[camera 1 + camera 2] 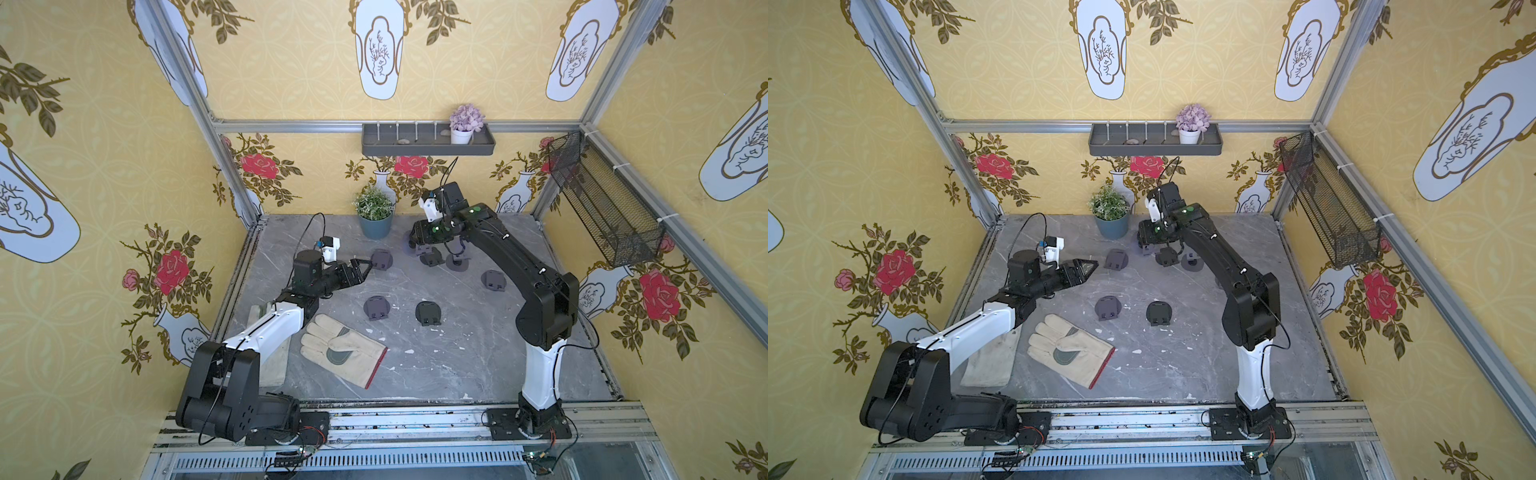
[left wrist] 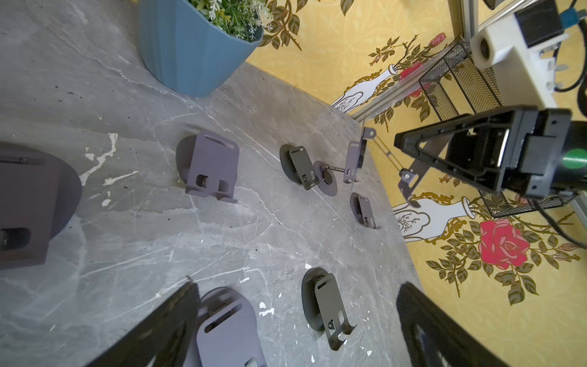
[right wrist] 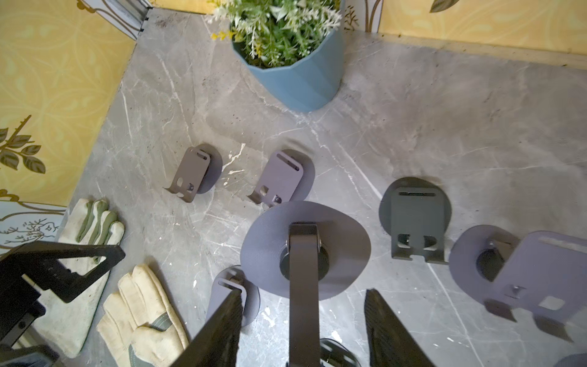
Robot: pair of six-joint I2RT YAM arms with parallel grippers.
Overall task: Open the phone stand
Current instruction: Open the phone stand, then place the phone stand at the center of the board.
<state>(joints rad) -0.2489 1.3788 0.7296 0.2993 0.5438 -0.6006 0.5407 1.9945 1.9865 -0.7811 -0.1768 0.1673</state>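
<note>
A grey phone stand hangs above the table near the back. Its round base (image 3: 305, 251) faces the wrist camera. Its dark arm (image 3: 303, 311) runs back between the fingers of my right gripper (image 3: 304, 292), which is shut on it. In both top views the base shows as a purple disc (image 1: 406, 245) (image 1: 1136, 246) just left of the right gripper (image 1: 417, 246). My left gripper (image 1: 368, 266) (image 2: 297, 284) hovers at mid left, wide open and empty, beside a folded stand (image 1: 381, 259).
Several folded stands lie on the marble table (image 1: 457, 353), among them two near the middle (image 1: 376, 308) (image 1: 428, 312) and one at the right (image 1: 493, 280). An unfolded stand (image 1: 457, 264) sits under the right arm. A blue plant pot (image 1: 375, 224) stands at the back. A work glove (image 1: 340, 349) lies front left.
</note>
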